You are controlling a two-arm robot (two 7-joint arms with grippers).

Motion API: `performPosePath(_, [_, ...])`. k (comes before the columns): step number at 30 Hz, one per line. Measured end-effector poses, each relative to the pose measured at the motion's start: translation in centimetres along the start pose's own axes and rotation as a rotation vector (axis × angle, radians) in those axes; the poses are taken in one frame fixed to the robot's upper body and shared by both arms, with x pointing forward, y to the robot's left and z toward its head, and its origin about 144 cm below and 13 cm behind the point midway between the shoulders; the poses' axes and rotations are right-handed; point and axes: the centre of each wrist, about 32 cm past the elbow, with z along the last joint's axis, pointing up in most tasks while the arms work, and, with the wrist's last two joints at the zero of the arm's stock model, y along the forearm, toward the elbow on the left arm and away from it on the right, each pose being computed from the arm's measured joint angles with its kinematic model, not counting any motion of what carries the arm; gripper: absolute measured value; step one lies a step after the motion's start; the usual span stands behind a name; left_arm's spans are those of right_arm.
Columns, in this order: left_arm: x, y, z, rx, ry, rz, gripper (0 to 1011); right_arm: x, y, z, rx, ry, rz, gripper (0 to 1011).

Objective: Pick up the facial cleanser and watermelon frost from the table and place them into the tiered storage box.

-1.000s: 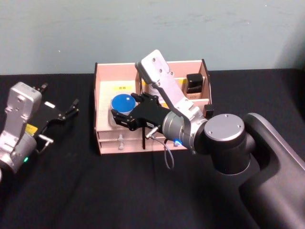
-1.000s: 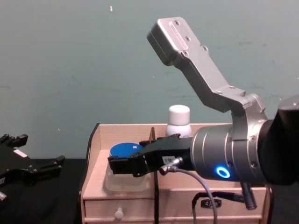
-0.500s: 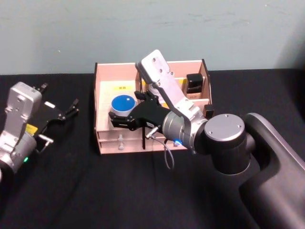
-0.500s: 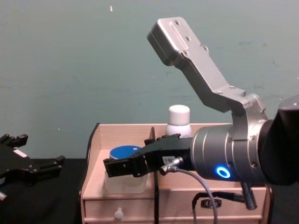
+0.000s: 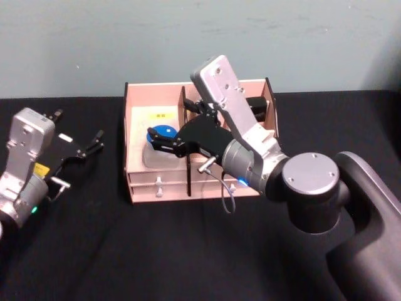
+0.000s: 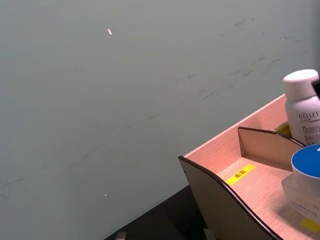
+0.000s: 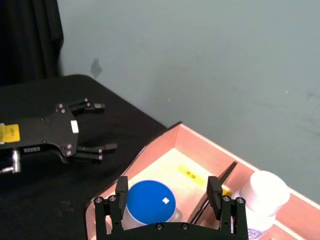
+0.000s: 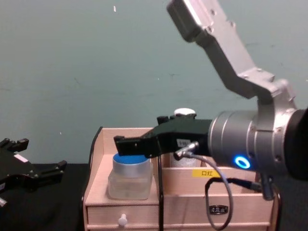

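The tiered storage box [image 5: 136, 122] [image 8: 97, 175] [image 7: 161, 150] [image 6: 218, 161] stands at the table's middle back. In its left compartment sits a clear jar with a blue lid [image 5: 164, 132] [image 8: 129, 177] [image 7: 148, 201] [image 6: 306, 171]. A white bottle [image 8: 184, 113] [image 7: 263, 191] [image 6: 302, 111] stands in the compartment to its right. I cannot tell which is the facial cleanser and which the watermelon frost. My right gripper [image 5: 156, 137] [image 8: 129, 145] [image 7: 167, 192] hovers open just above the jar, holding nothing. My left gripper [image 5: 94, 143] [image 8: 42, 155] [image 7: 102, 126] hovers open above the table, left of the box.
A black item [image 5: 255, 106] sits in the box's back right compartment. Small drawers with white knobs [image 5: 159, 185] [image 8: 122, 220] line the box front. The black tablecloth [image 5: 125, 251] stretches bare in front of the box. A teal wall rises behind.
My right gripper has risen from around the blue-lidded jar to above its lid, and the arm has lifted. The jar stays in the left compartment. The left arm has not moved.
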Motion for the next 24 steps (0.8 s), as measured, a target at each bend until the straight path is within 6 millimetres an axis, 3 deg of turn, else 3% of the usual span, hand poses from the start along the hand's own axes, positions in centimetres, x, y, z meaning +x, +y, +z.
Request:
performPosePath(11, [0.0, 0.0, 0.0, 0.0, 0.0, 0.0, 1001, -0.3, -4.1, 0.5, 0.104, -0.04, -0.043, 1002])
performPosePath(20, [0.0, 0.0, 0.0, 0.0, 0.0, 0.0, 1001, -0.3, -8.4, -0.4, 0.178, -0.08, -0.231, 1002])
performPosePath(24, [0.0, 0.0, 0.0, 0.0, 0.0, 0.0, 1001, 0.1, -9.3, -0.8, 0.194, -0.09, -0.304, 1003])
